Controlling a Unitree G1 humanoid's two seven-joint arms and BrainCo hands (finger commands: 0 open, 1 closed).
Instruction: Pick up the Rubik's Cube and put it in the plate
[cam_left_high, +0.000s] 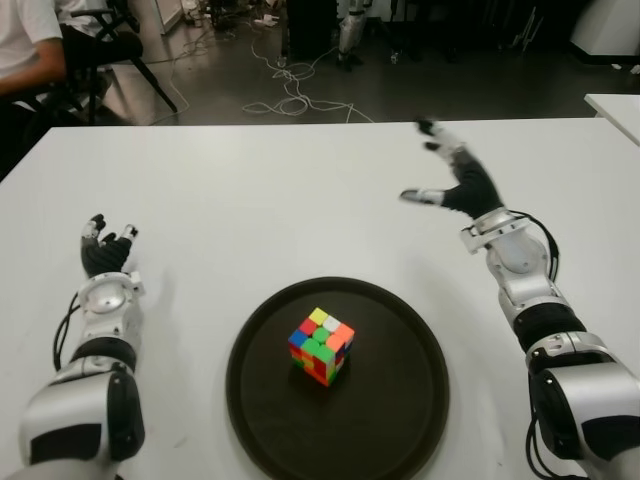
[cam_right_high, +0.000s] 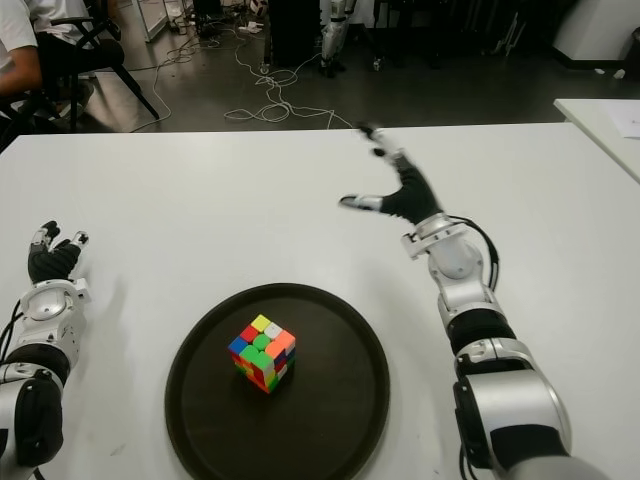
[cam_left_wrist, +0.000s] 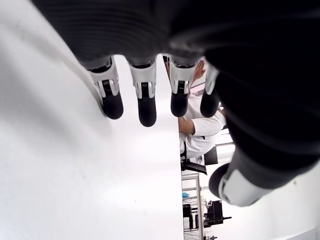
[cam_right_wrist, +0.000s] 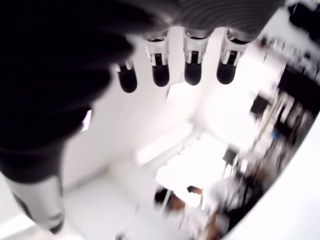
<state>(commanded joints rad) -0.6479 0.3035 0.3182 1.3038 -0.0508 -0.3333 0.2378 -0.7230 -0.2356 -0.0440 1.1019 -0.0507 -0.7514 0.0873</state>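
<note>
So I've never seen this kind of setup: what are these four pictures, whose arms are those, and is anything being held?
They belong to a humanoid robot. Two pictures come from cameras in its head, looking down at a white table; the other two sit on its wrists, looking along the fingers. A Rubik's Cube lies inside a dark round plate. Nothing is held: the right hand is raised beyond the plate with fingers spread, and the left hand shows at the plate's left, fingers relaxed and empty. A seated person shows in the background.

Bare white table (cam_left_high: 250, 190) rings the plate (cam_left_high: 400, 330); apparently only the Rubik's Cube (cam_left_high: 321, 345) stands inside.
</note>
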